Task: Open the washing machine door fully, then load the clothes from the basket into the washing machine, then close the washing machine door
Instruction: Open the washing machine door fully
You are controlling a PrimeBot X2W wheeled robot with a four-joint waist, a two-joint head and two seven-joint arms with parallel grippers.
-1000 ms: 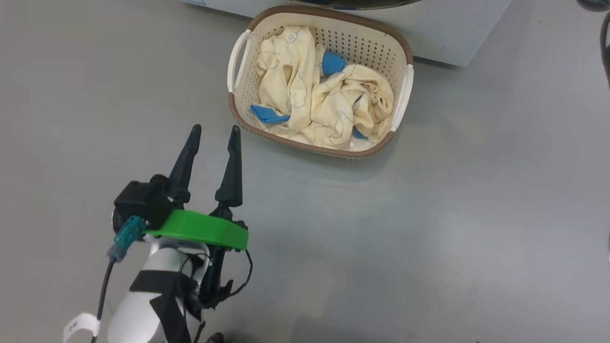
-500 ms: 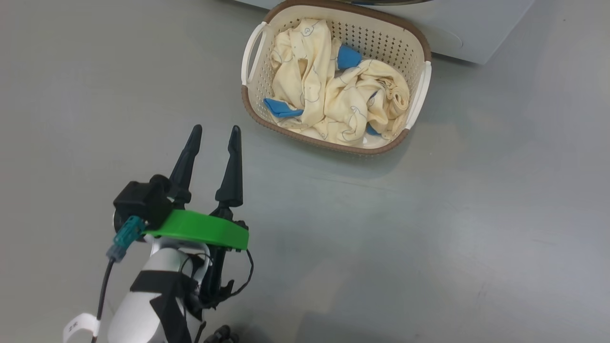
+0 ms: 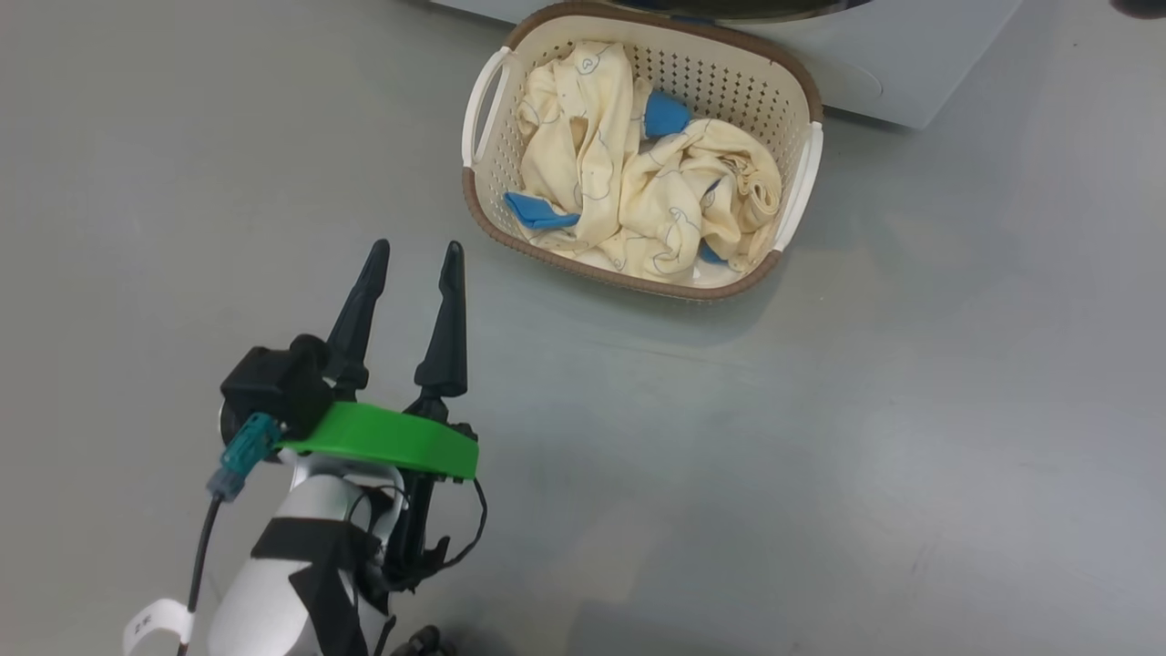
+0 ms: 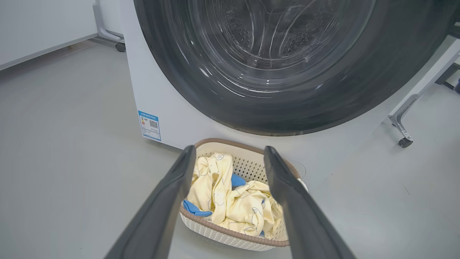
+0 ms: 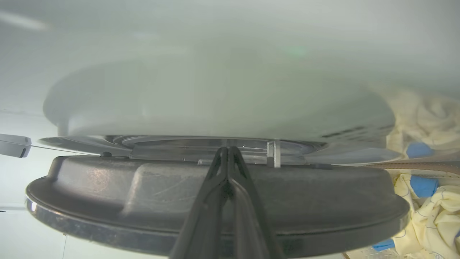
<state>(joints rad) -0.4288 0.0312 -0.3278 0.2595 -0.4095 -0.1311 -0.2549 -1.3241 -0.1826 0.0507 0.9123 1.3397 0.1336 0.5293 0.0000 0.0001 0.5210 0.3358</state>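
Note:
The cream basket (image 3: 729,77) stands on the grey floor against the white washing machine (image 3: 911,73), holding pale yellow clothes (image 3: 656,191) with small blue pieces. My left gripper (image 3: 414,251) hovers open and empty, short of the basket's near left corner. Its wrist view looks between the fingers at the basket (image 4: 230,235), the clothes (image 4: 233,205) and the washing machine door (image 4: 201,93), which is slightly open. My right gripper (image 5: 227,149) is shut, its tips at the gap between the door's dark rim (image 5: 107,187) and the machine's white front (image 5: 215,90).
A blue label (image 4: 149,125) sits low on the machine's front. A wheeled metal leg (image 4: 402,138) stands to the machine's right and another castor (image 4: 120,46) behind its left side. Open grey floor (image 3: 820,456) lies in front of the basket.
The head camera has shifted, so the basket sits further right in the picture than a second ago. The left gripper keeps its open pose.

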